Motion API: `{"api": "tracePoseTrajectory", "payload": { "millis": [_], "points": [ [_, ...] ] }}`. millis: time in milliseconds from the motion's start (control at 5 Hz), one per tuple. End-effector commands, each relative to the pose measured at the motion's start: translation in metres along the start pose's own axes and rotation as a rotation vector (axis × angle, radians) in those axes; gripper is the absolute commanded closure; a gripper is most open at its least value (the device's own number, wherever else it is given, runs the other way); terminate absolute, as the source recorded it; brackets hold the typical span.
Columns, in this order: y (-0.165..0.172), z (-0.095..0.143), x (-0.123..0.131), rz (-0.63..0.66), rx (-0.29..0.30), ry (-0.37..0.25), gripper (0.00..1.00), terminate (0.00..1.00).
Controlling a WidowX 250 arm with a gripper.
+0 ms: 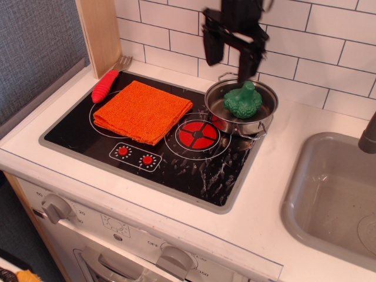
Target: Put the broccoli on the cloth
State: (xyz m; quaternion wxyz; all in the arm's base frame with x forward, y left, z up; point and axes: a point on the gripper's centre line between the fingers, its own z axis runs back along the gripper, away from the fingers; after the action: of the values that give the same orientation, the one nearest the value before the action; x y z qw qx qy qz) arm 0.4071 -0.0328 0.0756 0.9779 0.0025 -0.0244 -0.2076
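The dark green broccoli (242,101) lies in a small steel pot (220,94) at the back right of the black stovetop. The bright orange ribbed cloth (143,111) lies folded flat on the left burner, with nothing on it. My black gripper (228,63) hangs open and empty above the pot's back rim, just above and a little left of the broccoli, not touching it. Its two fingers (210,50) point down with a wide gap between them.
A red ridged toy (104,86) and a grey fork (123,61) lie at the stove's back left by a wooden post (98,32). A grey sink (335,194) is to the right. White tiles form the back wall. Oven knobs (54,207) line the front.
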Motion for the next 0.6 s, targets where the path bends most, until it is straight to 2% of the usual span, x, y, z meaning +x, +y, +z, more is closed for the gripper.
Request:
{"api": "tracePoseTrajectory", "payload": {
  "millis": [0, 400],
  "points": [
    [-0.014, -0.010, 0.015, -0.073, 0.037, -0.005, 0.00, 0.00],
    [-0.018, -0.030, 0.013, -0.088, 0.051, 0.041, 0.00, 0.00]
  ]
}}
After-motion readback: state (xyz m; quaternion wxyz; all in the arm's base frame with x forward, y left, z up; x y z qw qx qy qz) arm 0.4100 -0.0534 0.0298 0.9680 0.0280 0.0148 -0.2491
